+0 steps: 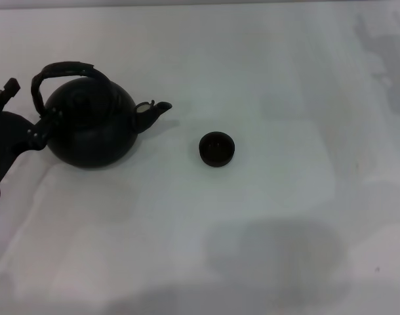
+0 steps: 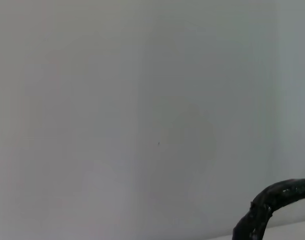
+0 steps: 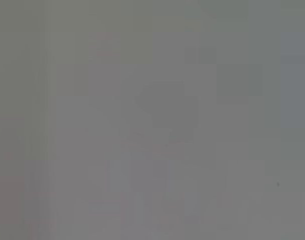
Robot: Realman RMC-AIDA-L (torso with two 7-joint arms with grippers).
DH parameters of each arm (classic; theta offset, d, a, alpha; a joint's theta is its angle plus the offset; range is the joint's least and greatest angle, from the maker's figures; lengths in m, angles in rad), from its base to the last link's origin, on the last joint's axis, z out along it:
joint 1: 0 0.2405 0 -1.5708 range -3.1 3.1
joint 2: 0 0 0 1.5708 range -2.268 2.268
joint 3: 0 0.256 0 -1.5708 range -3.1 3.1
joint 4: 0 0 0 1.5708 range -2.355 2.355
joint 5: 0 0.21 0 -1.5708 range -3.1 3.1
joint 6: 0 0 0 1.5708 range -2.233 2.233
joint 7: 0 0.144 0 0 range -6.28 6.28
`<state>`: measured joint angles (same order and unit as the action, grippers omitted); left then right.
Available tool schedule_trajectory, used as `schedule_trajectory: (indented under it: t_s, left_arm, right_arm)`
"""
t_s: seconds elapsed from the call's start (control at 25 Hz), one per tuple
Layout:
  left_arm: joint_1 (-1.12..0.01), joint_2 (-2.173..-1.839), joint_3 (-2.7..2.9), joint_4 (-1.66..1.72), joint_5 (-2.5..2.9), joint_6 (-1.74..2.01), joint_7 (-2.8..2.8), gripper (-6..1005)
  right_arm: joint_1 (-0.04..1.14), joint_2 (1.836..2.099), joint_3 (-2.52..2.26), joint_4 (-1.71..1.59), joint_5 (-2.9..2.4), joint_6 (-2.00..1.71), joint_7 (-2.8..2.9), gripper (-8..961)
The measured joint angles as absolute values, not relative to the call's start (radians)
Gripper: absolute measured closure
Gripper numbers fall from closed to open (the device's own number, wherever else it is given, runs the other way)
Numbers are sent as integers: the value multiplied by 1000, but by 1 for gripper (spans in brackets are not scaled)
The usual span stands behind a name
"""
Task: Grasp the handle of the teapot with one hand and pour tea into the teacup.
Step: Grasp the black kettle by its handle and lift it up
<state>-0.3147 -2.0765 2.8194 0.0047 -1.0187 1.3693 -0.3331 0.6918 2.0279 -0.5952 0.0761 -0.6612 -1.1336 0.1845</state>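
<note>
Teapot (image 1: 92, 131) sits upright on the white table (image 1: 265, 216). Left of the teapot, the left gripper (image 1: 37, 128) presses at the base of the handle (image 1: 62, 71); its fingers are open and do not grip it. Right of the spout (image 1: 153, 111), well apart, stands the teacup (image 1: 217, 149).

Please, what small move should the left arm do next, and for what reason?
Probably close the left gripper onto the handle where it joins the pot. In the head view the gripper sits at the left side of the teapot, by the handle's base, but its fingers are open and do not hold it. The teapot is level on the table, its spout toward the teacup, which stands apart. The right gripper is out of sight.
</note>
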Motion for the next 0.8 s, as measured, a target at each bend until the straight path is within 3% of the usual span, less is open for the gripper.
schedule_trajectory:
  t_s: [0.52, 0.72, 0.8]
  left_arm:
    - [-313, -2078, 2819, 1, -1019, 1356, -326, 128]
    - [-316, -2079, 2822, 0, -1019, 1355, -326, 304]
    - [-318, -2079, 2823, 0, -1019, 1347, -326, 457]
  right_arm:
    - [700, 2028, -595, 74, -661, -1134, 187, 125]
    - [695, 2028, -595, 74, -661, -1134, 205, 125]
    - [693, 2028, -595, 74, -661, -1134, 213, 125]
